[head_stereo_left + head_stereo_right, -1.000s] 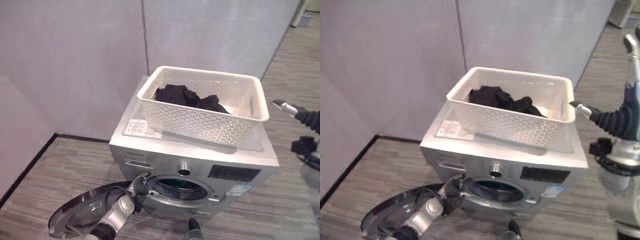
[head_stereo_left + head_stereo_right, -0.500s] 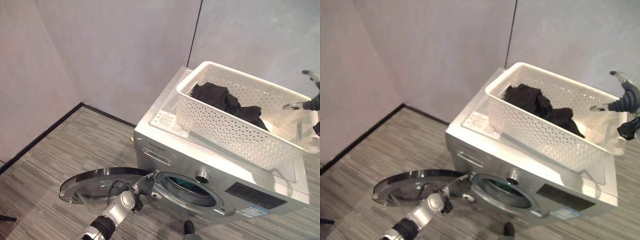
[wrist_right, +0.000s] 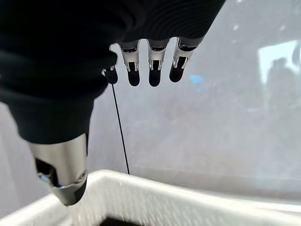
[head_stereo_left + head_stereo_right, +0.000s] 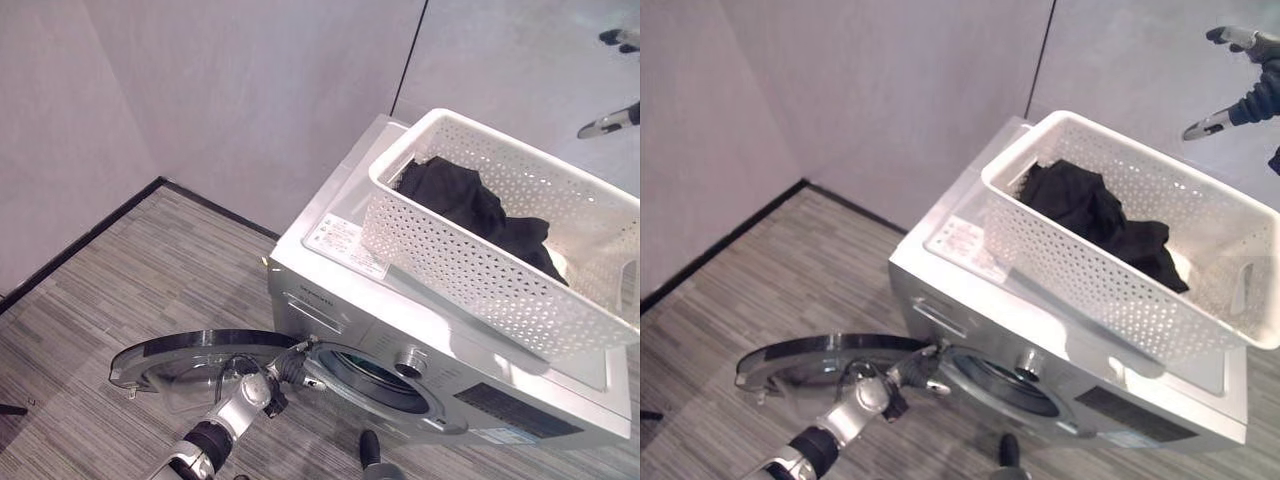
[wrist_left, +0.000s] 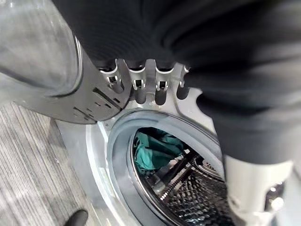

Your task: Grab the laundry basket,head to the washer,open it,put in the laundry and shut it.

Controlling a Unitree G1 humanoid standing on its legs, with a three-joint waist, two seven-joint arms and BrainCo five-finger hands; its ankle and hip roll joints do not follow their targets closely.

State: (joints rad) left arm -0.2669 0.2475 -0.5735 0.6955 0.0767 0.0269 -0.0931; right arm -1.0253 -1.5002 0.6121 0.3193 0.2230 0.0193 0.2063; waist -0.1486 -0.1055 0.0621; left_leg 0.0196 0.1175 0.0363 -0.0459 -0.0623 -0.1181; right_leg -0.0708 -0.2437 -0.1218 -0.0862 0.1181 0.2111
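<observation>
Left hand (image 4: 283,368) sits at the hinge side of the washer (image 4: 420,340), where the open round door (image 4: 180,362) meets the front; its fingers (image 5: 140,88) are relaxed and grasp nothing. Right hand (image 4: 1240,85) hangs in the air above the far end of the laundry basket (image 4: 480,255), fingers (image 3: 153,66) straight and holding nothing. This basket is white plastic, rectangular, with small holes all over its walls, and it stands on the flat silver top of the washer. Crumpled black laundry (image 4: 460,205) lies inside it. Teal cloth (image 5: 153,148) shows in the perforated metal drum.
</observation>
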